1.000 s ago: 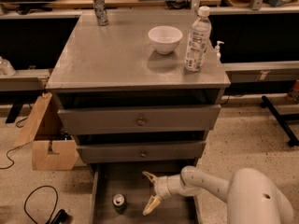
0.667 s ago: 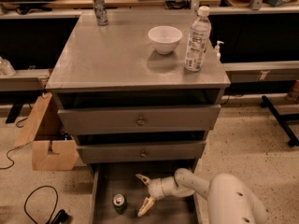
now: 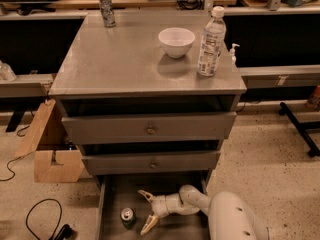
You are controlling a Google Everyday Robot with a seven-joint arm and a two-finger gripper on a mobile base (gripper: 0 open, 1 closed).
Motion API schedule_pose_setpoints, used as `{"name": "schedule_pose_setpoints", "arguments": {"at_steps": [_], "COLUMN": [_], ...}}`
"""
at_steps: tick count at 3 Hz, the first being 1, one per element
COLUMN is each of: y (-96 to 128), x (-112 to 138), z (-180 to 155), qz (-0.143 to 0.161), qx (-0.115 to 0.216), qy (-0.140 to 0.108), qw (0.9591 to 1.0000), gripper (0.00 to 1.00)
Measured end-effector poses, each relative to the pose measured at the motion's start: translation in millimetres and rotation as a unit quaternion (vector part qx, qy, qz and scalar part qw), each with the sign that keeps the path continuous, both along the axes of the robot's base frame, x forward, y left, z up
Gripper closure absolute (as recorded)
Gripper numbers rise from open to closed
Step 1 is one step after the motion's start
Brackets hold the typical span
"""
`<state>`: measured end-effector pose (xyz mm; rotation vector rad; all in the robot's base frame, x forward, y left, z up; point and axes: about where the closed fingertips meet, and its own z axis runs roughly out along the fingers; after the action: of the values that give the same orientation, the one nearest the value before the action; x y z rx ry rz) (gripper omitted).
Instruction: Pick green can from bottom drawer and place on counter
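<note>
The bottom drawer [image 3: 112, 204] runs off the lower edge, so its front is unseen, and the arm's pale casing is cropped there too. Inside the drawer the tool [image 3: 143, 212] is released, its fingers spread wide. The green can [image 3: 128, 216] stands upright just left of it. Far above the tool, the grey bench [image 3: 115, 59] carries a white bowl [image 3: 176, 41] and a water bottle [image 3: 210, 43]. Speckled floor [image 3: 270, 149] lies to the tool's right.

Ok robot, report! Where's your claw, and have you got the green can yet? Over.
Gripper open, low inside bottom drawer, beside green can, not gripping it. Can upright on drawer floor. Nothing between them.
</note>
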<state>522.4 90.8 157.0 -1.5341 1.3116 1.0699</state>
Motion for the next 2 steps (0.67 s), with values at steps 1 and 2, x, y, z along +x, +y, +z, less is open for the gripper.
{"name": "schedule_pose_setpoints", "arguments": {"at_steps": [1,2], "y": [18,31], "x": [-12,-28], "z": [1,5], "qz": [0.010,0.010], "qx": [-0.004,-0.014], "qy": [0.013,0.028], "qw": [0.9999,0.9995], "gripper": [0.00,0.00]}}
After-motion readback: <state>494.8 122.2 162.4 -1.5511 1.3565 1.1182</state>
